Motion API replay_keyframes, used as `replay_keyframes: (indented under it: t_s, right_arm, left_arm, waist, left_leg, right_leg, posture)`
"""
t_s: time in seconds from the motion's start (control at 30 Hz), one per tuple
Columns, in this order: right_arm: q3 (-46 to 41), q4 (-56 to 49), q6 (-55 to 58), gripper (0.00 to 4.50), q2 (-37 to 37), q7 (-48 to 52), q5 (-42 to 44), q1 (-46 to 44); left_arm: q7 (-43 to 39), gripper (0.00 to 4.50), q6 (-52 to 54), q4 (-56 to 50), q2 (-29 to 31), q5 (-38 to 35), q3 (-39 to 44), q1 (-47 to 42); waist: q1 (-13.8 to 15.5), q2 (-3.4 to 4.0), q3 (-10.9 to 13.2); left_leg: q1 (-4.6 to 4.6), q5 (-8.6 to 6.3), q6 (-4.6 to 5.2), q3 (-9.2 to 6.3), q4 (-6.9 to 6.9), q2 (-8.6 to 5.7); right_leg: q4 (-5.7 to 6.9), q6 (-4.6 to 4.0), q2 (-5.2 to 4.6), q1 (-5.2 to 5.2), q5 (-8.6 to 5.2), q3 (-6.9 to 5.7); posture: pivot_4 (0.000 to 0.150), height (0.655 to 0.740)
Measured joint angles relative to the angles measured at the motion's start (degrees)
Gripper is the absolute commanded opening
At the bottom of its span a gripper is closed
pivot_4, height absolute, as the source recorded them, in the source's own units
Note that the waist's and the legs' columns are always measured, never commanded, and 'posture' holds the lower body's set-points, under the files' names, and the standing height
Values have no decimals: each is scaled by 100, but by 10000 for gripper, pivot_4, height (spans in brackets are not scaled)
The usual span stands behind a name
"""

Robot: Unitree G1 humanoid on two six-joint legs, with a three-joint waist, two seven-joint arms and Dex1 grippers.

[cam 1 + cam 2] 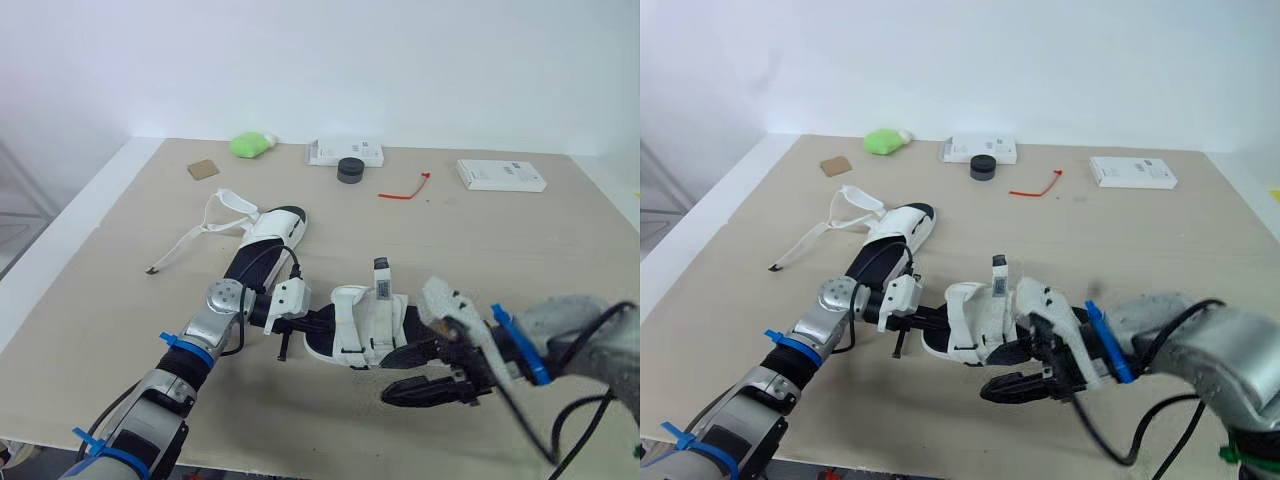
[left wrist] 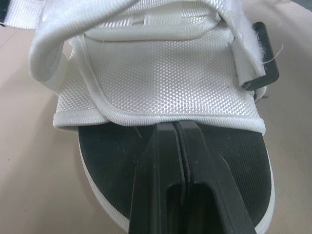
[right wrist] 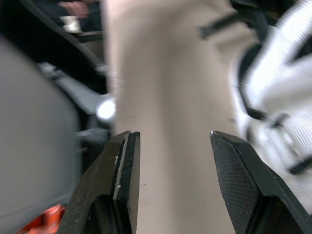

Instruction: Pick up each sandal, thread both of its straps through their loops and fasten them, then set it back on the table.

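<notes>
Near sandal [image 1: 365, 320] at the front centre of the desk [image 1: 480, 250], lying between the two tools, its long axis running across the robot from left to right. The left tool [image 1: 318, 322] meets one end of the sole. In the left wrist view its fingers [image 2: 170, 161] are pressed together, with the tips on the black footbed just under the hem of the white upper [image 2: 161, 73]. Whether they pinch any fabric cannot be told. The right tool [image 1: 400, 372] stands at the opposite end, low and towards the robot. Its fingers [image 3: 124, 170] are spread with bare desk between them, and the sandal's webbing [image 3: 273, 97] lies off to one side of the gap rather than inside it. One strap [image 1: 380, 275] stands upright from the near sandal, on the side nearer the right tool, so that arm appears better placed to take it. The far sandal [image 1: 268, 232] lies beyond the left arm, its axis running diagonally away, with its loose straps [image 1: 215, 215] trailing on the desk, well apart from both tools.
</notes>
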Motion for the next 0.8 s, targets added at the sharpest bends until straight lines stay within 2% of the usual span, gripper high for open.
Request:
replay_keyframes:
  t_s: [0.03,0.1,0.2,0.33,0.8]
  right_arm:
    - [4,-28,-40,25069,81,-135,-80,83]
    - [22,-276,-139,25069,702,-1012,-349,663]
    - [4,-562,-132,25069,874,-1452,-361,930]
    - [-95,-700,-39,25069,1116,-1890,-285,1103]
    - [63,-625,304,25069,1426,-2379,-138,882]
  left_arm:
    - [-2,0,0,5,0,0,0,0]
    - [-39,0,-1,16,-3,0,-7,-36]
    - [-98,0,-2,68,-3,0,-13,-86]
    - [-138,0,-10,166,-3,0,-16,-152]
    - [-243,0,-14,253,5,22,-40,-241]
  waist:
    - [0,-7,-2]
    - [1,-7,2]
    - [-1,-3,5]
    - [-2,-3,6]
    - [-6,-6,7]
  left_leg:
    - [0,0,0,-1,0,3]
    - [-2,3,3,-1,3,4]
    - [-3,8,11,-5,4,3]
    - [-2,8,12,-8,4,6]
    - [0,8,12,-14,4,9]
  right_leg:
    - [0,-2,1,1,-1,-2]
    - [-1,-4,3,2,-1,1]
    - [0,16,7,2,10,2]
    - [0,-3,9,2,1,1]
    - [0,-10,10,1,5,1]
  posture:
    - [1500,7400]
    - [1500,7400]
    - [1500,7400]
    - [1500,7400]
    - [1500,7400]
